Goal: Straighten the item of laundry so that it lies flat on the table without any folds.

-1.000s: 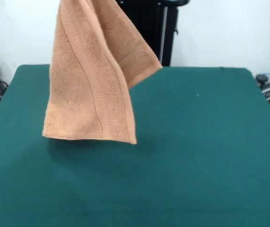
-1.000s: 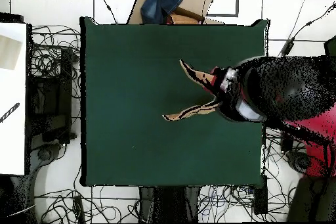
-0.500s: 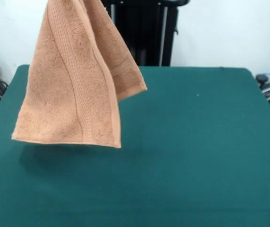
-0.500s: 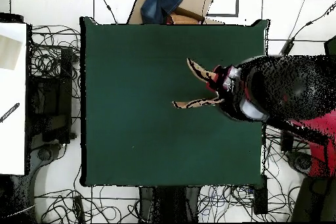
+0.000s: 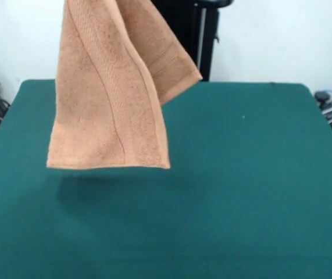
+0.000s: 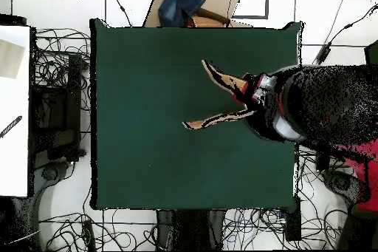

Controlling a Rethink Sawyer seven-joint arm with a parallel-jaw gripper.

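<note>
The item of laundry (image 5: 107, 99), a peach-orange towel with a woven band, hangs in the air over the left half of the table (image 5: 259, 174). It is folded over on itself, and its lower hem floats clear of the green top above its shadow. From above, the item of laundry (image 6: 221, 118) shows edge-on as two thin strips spreading left from the gripper (image 6: 252, 95). The gripper is shut on its top end, over the right part of the table (image 6: 148, 116). The front view cuts the gripper off at its top edge.
A black stand (image 5: 183, 35) rises behind the table's far edge. In the overhead view a cardboard box with blue cloth (image 6: 193, 5) sits beyond the top edge, a white surface (image 6: 15, 109) lies at the left, and cables (image 6: 63, 72) ring the table.
In the front view the hanging towel has swung back to the right after drifting left half a second ago. Its lower hem is slightly higher than before.
</note>
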